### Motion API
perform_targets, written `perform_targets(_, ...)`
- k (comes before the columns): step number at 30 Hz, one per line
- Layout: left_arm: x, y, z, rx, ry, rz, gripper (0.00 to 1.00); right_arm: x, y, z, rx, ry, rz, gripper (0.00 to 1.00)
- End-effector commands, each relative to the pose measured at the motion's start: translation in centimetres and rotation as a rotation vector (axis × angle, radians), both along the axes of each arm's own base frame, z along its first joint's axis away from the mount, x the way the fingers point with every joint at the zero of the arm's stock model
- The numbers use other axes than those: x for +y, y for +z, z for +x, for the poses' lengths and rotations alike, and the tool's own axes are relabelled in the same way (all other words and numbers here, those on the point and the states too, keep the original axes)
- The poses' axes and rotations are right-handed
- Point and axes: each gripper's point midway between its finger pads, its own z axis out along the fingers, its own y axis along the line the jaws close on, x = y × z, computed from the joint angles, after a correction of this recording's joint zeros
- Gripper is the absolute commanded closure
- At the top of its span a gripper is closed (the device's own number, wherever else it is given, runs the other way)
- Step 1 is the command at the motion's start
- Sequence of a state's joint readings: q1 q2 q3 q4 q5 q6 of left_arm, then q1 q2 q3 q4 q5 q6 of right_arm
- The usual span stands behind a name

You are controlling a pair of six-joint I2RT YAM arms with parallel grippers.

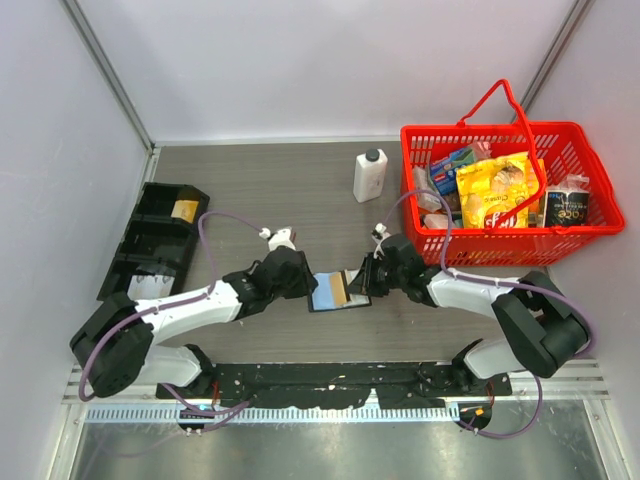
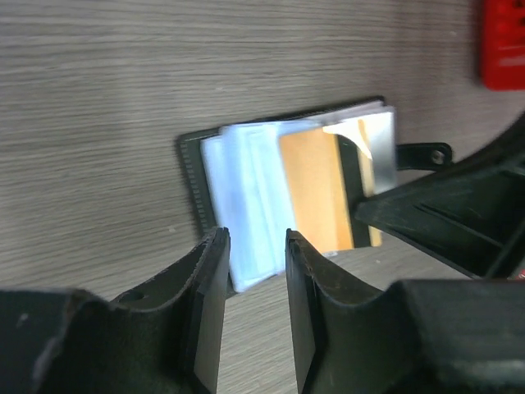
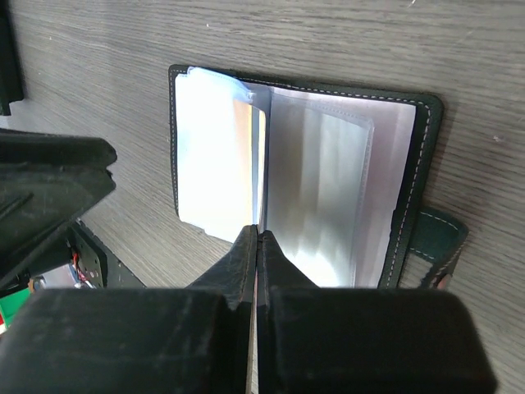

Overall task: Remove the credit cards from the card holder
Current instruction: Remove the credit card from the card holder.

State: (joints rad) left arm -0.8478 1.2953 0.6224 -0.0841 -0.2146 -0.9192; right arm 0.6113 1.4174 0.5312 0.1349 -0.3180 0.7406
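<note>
1. The small black leather-like bifold card holder (image 3: 328, 164) lies open and flat on the grey wood-grain tabletop (image 1: 250, 180), its snap tab (image 3: 439, 234) sticking out from one edge.
2. The thin flat credit cards (image 2: 254, 205), light blue, jut partly out of the holder's pockets. One yellowish-orange card (image 2: 312, 189) overlaps them. Any print on them is too blurred to read.
3. The left gripper (image 2: 256, 242) is at the holder's left edge with its jaws apart. A blue card's edge shows in the gap, and contact cannot be told.
4. The right gripper (image 3: 256, 234) has its jaws pressed together at the holder's fold. It hides part of the orange card in the left wrist view.
5. Beyond the holder stands a white plastic bottle (image 1: 369, 178) with a black cap.
6. Right of the holder and farther back is a red plastic basket (image 1: 480, 243) of groceries. The lettering on a yellow packet (image 1: 495, 195) in it is too small to read.
7. Well left of the holder lies a long black compartment tray (image 1: 150, 245).
</note>
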Motion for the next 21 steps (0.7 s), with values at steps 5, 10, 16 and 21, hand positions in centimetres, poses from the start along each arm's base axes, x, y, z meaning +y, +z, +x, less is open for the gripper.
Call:
perform_targets(5,-6.0,1.2,0.7,-0.055,-0.161,-0.057,0.65,-0.6,0.5,1.3,-0.004,-0.053,-0.036,0.99)
perform_targets(10,-6.3,-1.2,0.8,0.013,-0.154,-0.003,0.72,-0.6,0.4,1.4,-0.005,-0.054,-0.039,0.99)
perform_targets(16,-3.7,-4.6,0.2,0.123,-0.049,0.115,0.79,-2.0,0.9,1.6,-0.025,-0.063,-0.129,0.99)
perform_targets(21,-2.5,-5.7,0.3,0.172,-0.002,0.147,0.81,-3.2,2.5,2.0,-0.067,-0.076,-0.193,0.99)
